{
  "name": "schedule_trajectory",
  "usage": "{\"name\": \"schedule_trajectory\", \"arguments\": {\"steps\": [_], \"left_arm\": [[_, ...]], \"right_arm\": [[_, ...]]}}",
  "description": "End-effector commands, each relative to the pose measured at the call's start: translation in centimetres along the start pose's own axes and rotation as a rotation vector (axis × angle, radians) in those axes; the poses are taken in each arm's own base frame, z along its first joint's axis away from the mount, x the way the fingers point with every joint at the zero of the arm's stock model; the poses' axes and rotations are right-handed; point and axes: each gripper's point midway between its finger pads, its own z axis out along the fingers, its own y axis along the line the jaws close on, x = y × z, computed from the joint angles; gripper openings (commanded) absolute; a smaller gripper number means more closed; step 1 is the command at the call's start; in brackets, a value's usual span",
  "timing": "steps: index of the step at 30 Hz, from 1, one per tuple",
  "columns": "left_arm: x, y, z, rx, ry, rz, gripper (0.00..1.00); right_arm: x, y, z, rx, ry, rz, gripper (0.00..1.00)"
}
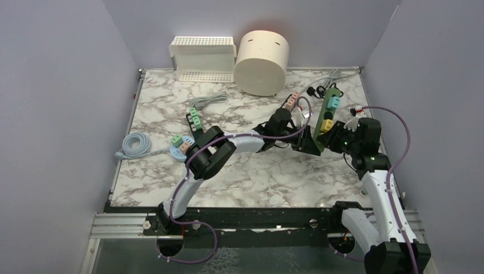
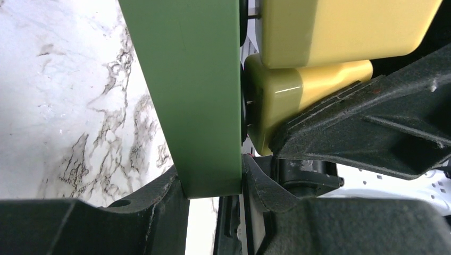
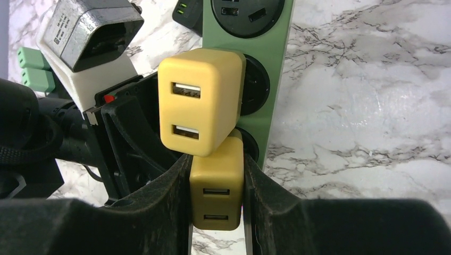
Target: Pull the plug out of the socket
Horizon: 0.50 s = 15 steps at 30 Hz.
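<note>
The task object is the lower yellow two-port USB charger plug point(image 3: 217, 204), seated in the long green plastic socket strip point(image 2: 191, 79) on the right part of the white marble-patterned table point(image 1: 245, 182). The right gripper point(image 3: 217, 172) is closed on this plug, one black finger pressed to each side face. The left gripper point(image 2: 211, 192) is clamped across the near end of the strip, fingers on opposite faces, holding it tilted off the table. In the left wrist view the plug body sits close to the strip face with only a thin gap, so the plug is judged not yet free. A second, larger yellow charger plug point(image 3: 199, 101) occupies the adjacent socket, touching the top of the gripped plug. Risk: a pull that is not along the prong axis could bind the prongs or drag the neighbouring plug. Risk: smooth plug sides may let the right fingers slide off. Risk: the narrow end hold may let the strip twist or slip out of the left fingers. At the far edge, a white perforated plastic basket point(image 1: 202, 57) lies tipped beside a cream cylindrical tub point(image 1: 262, 61). No contents are visible in either, and the tub interior is hidden.
</note>
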Motion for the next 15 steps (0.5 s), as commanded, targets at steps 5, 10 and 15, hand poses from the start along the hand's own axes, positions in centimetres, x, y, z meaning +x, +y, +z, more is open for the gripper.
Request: {"name": "schedule_trajectory", "arguments": {"steps": [5, 10, 15], "left_arm": [[-4.1, 0.3, -1.2, 0.022, -0.091, 0.106, 0.00], [-4.4, 0.7, -1.0, 0.017, -0.099, 0.098, 0.00], [-4.6, 0.9, -0.8, 0.011, -0.107, 0.093, 0.00]], "right_arm": [[-1.5, 0.5, -2.5, 0.067, -0.033, -0.065, 0.01], [-2.7, 1.1, -2.7, 0.061, -0.033, -0.060, 0.01], [-3.4, 1.7, -2.1, 0.046, -0.024, -0.034, 0.01]]}}
